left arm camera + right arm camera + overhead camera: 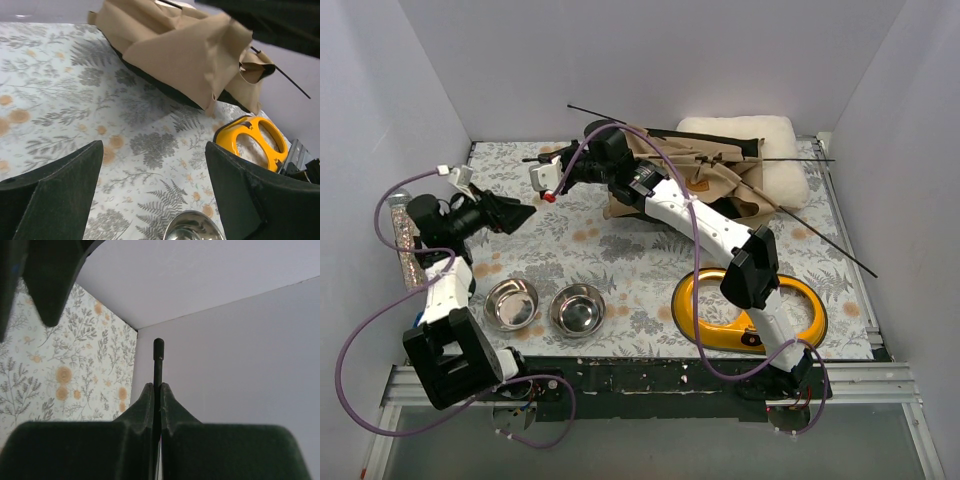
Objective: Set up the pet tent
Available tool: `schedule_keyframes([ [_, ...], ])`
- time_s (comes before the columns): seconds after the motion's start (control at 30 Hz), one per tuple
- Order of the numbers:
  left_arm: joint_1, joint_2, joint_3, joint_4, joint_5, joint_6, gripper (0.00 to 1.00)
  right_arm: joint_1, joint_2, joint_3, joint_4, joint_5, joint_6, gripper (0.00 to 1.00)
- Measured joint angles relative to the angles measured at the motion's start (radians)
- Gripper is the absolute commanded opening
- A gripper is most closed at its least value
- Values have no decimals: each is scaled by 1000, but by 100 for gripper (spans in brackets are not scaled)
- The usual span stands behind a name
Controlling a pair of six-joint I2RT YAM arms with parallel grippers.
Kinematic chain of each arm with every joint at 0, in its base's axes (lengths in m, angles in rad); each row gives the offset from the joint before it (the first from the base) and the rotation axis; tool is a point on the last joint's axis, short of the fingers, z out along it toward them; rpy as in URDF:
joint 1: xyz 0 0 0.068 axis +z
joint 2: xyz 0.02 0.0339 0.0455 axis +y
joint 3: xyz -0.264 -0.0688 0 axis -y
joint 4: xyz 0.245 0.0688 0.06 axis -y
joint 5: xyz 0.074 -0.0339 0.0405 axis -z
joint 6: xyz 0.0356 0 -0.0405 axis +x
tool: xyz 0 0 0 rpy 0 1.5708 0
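my right pincer (157, 389) pinches a thin black rod (158, 356) of the collapsed pet tent (718, 172) to lift its frame; my left pincer (154, 152) hangs agape left of the tent, ready to brace.

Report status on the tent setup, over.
Left gripper open, empty. Right gripper shut on thin black rod. Tan fabric pet tent collapsed at back. Cream fluffy cushion behind it.

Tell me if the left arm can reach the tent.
Probably yes: the open left gripper faces the tent across bare mat, though the right gripper, shut on a rod, is close by.
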Motion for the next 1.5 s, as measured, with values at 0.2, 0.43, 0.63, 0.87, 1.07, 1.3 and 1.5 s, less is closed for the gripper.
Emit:
schedule_keyframes([
  [0.2,-220,-50,-144,144,-74,-40,90,-8,-1,10,51,31,5,1],
  [0.43,-460,-68,-338,421,-248,-145,88,-11,-11,11,81,59,7,1],
  [0.63,-640,14,-352,600,-406,-192,76,-13,-27,11,84,69,7,1],
  [0.87,-676,181,-307,740,-544,-255,61,-13,-45,11,85,91,11,1],
  [1.07,-693,266,-233,807,-560,-299,60,-13,-50,11,88,96,11,1],
  [1.3,-743,281,-213,858,-546,-314,57,-15,-50,11,89,95,11,1],
  [1.5,-748,282,-213,861,-555,-328,26,-19,-50,11,90,95,12,1],
])
